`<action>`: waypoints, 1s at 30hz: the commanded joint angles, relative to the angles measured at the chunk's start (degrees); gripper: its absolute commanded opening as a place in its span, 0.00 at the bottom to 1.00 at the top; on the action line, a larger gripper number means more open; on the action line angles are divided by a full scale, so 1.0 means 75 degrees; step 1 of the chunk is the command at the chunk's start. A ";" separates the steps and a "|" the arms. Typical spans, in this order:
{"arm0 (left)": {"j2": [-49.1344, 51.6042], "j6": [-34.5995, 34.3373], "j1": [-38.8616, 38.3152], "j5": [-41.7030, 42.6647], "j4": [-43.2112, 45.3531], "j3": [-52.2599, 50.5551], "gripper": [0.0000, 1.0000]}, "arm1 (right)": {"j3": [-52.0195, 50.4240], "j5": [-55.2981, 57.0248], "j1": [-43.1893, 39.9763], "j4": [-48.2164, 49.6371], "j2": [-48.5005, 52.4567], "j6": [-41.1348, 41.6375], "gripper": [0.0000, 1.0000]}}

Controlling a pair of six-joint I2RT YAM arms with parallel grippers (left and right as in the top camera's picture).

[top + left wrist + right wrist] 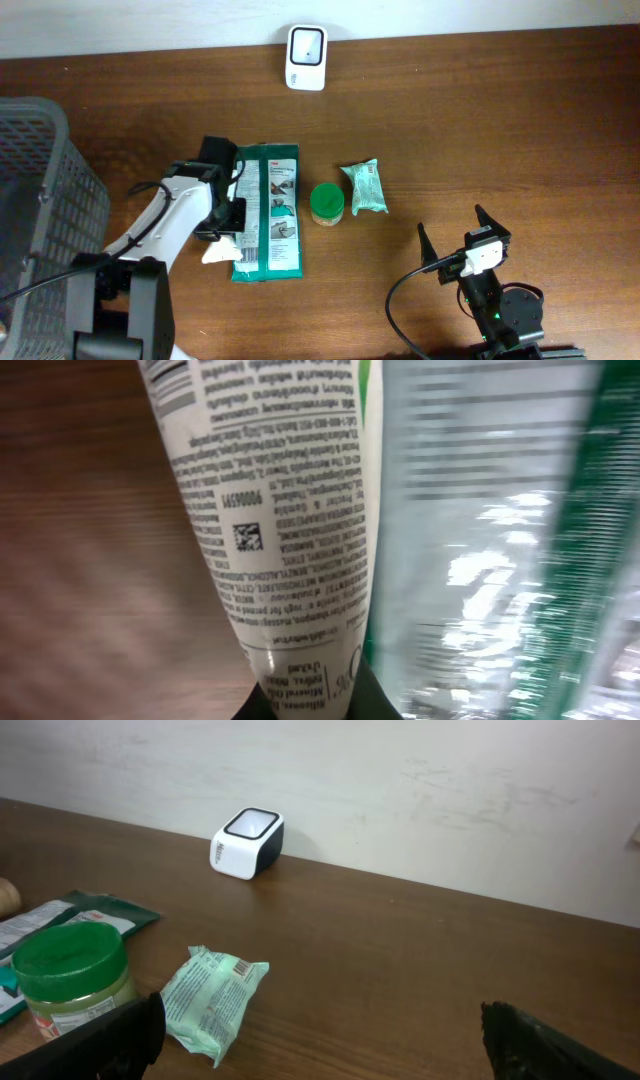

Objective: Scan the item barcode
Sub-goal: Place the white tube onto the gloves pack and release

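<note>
My left gripper (228,215) (310,708) is shut on a white printed tube (280,510), holding it just above the table beside a green pack (275,215) (480,540). The tube's white end (220,251) sticks out below the gripper in the overhead view. Small print and a square code (248,537) face the left wrist camera. The white scanner (305,57) (248,843) stands at the far edge by the wall. My right gripper (462,238) (325,1040) hangs open and holds nothing at the front right.
A green-lidded jar (327,203) (70,970) and a pale green sachet (365,188) (212,1000) with a barcode lie mid-table. A grey mesh basket (40,200) fills the left edge.
</note>
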 commanded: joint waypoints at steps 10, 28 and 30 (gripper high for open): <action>-0.0038 -0.0015 -0.1373 0.1684 0.0423 -0.0131 0.00 | -0.0041 -0.0015 0.0050 -0.0035 -0.0052 0.0055 0.98; -0.1652 0.0428 -0.0965 0.0938 -0.1020 0.2719 0.99 | -0.0041 -0.0015 0.0050 -0.0035 -0.0052 0.0055 0.98; -0.1958 0.0694 -0.0618 0.0938 -0.1373 0.3468 0.99 | -0.0041 -0.0015 0.0050 -0.0035 -0.0052 0.0055 0.98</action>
